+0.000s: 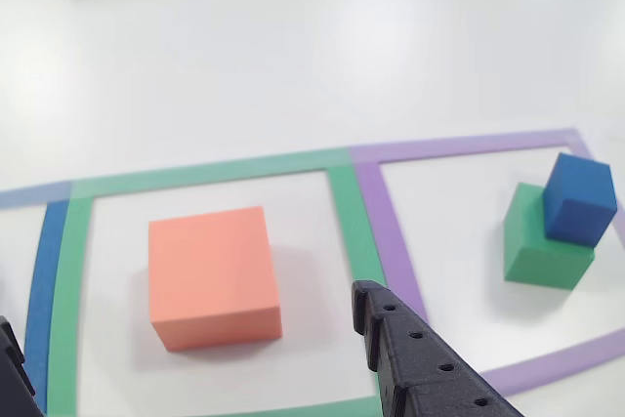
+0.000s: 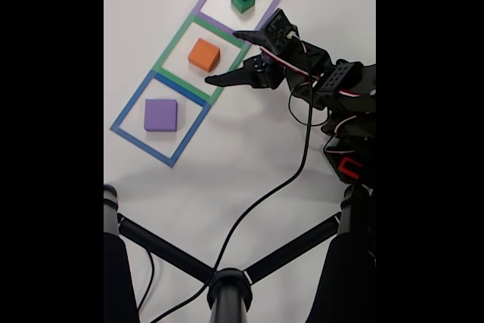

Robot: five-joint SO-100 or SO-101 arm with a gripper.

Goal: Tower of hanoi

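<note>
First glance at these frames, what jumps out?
Three taped squares in a row on the white table: a purple block in the blue square, an orange block in the green one, and a blue cube stacked on a green cube in the purple one. The open gripper hovers beside the orange block.

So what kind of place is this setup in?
Probably a hobby or lab robotics bench: a plain white table with taped coloured squares holding foam blocks, a small arm with loose cable, and a camera stand.
</note>
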